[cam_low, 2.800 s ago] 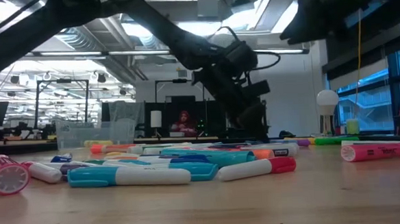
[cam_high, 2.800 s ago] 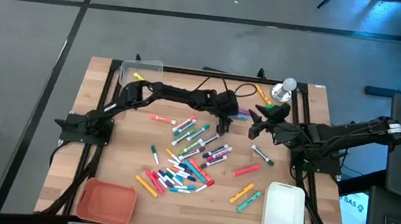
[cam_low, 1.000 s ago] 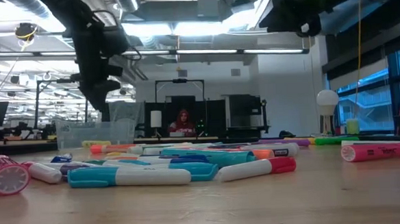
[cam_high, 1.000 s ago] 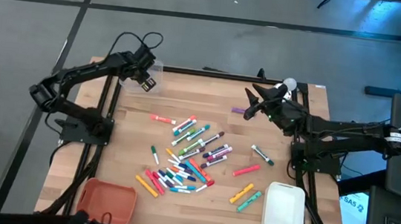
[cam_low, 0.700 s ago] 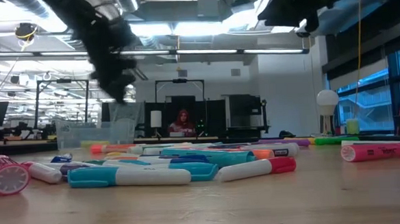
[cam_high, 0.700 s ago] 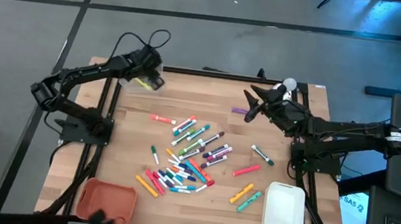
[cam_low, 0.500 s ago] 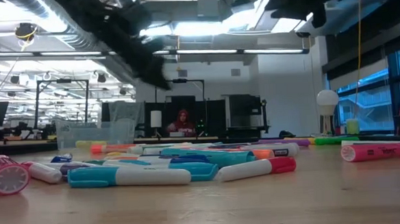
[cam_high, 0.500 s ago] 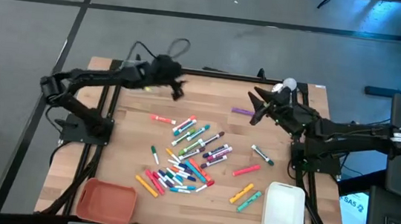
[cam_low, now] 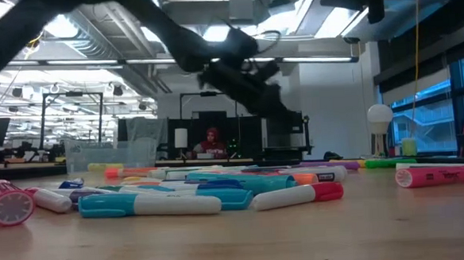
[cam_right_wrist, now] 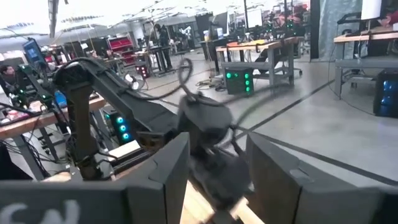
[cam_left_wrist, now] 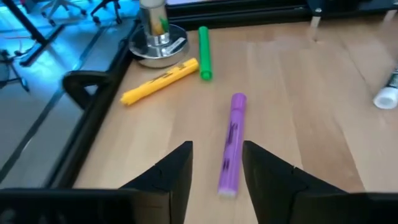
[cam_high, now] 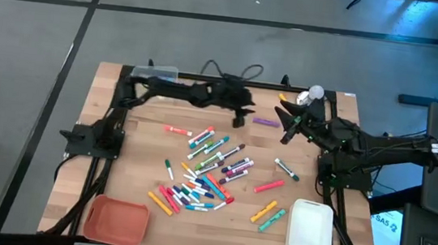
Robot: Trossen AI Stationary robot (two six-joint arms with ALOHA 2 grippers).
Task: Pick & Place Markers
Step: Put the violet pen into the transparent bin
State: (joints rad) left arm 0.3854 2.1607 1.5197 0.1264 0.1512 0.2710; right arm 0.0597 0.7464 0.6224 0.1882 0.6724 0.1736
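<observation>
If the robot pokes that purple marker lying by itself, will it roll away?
Probably, if poked from the side. The purple marker looks round and smooth and lies flat on bare wood, apart from the yellow marker and green marker. It looks stiff and light, so the left hand, open around it, should lift it easily.

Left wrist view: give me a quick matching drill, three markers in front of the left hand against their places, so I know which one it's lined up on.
Markers:
1. purple marker
2. yellow marker
3. green marker

Places:
A. lying beside the silver bell's base, running away from the camera
B. lying in line with the gap between the left hand's open fingers
C. lying slantwise between the bell and the table's dark edge rail

Pairs: 1-B, 2-C, 3-A
</observation>
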